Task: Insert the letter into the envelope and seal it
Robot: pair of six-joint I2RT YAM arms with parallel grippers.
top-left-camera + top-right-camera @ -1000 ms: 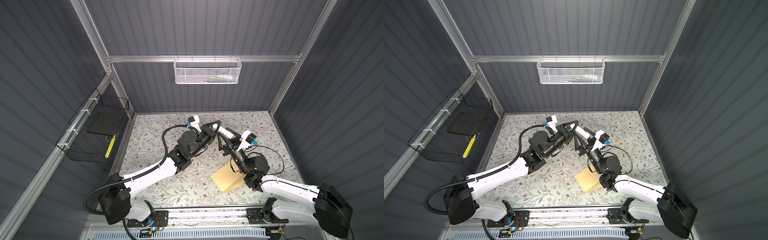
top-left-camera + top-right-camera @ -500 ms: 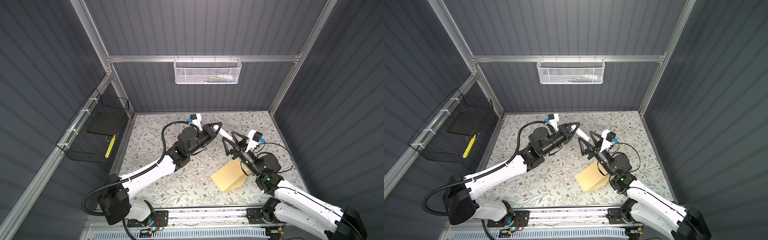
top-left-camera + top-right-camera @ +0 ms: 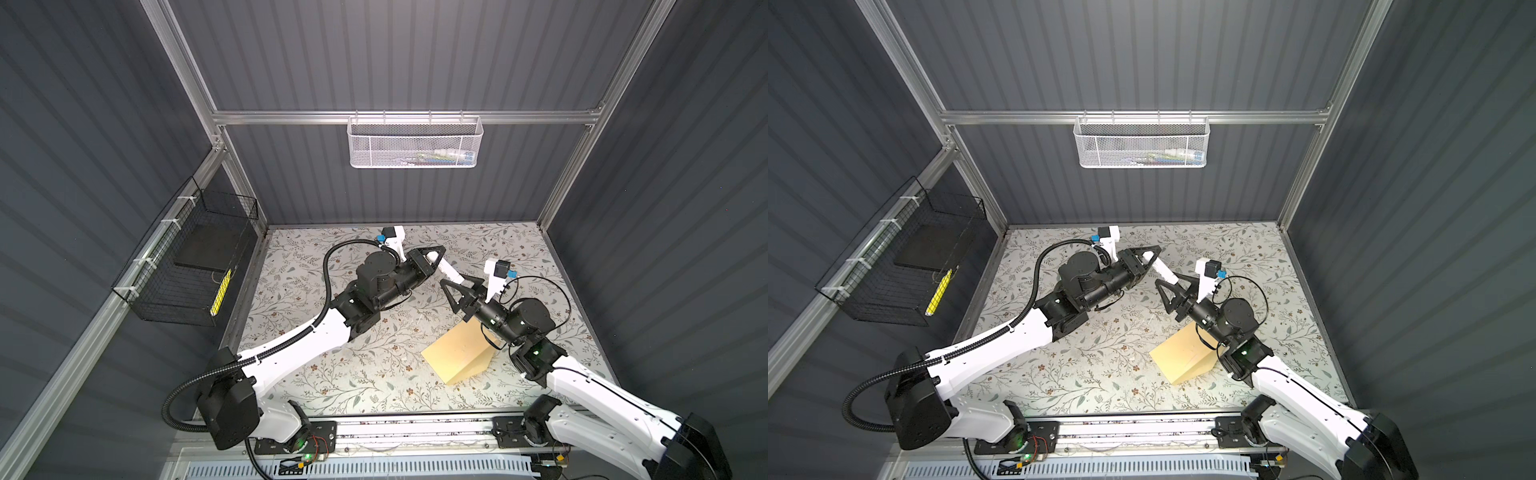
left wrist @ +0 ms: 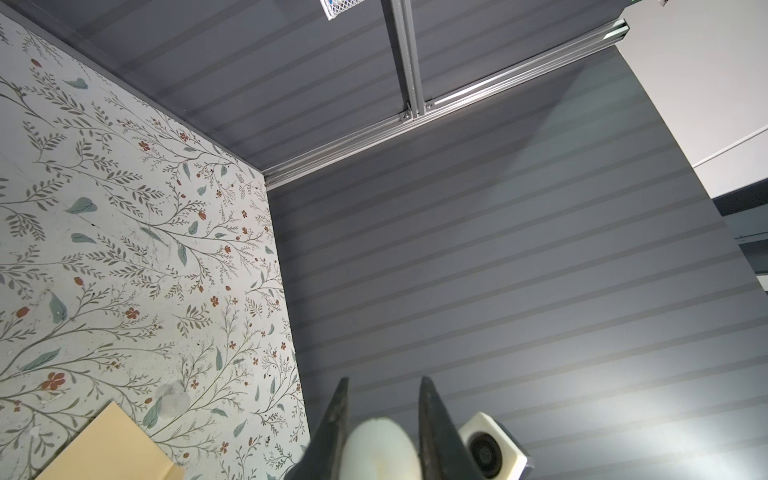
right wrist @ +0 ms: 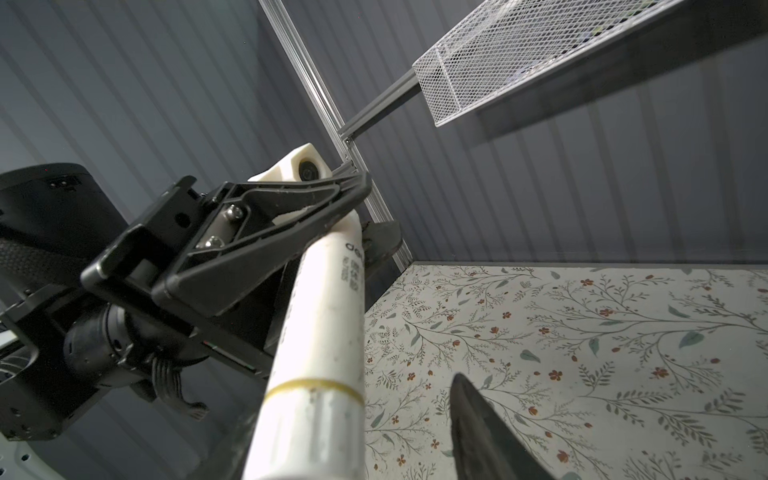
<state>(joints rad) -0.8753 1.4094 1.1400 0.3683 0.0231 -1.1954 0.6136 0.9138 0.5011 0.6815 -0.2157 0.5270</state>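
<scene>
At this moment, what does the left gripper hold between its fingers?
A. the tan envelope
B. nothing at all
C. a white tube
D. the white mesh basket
C: the left gripper has its fingers shut on a white tube, while the tan envelope lies apart from it on the table.
</scene>
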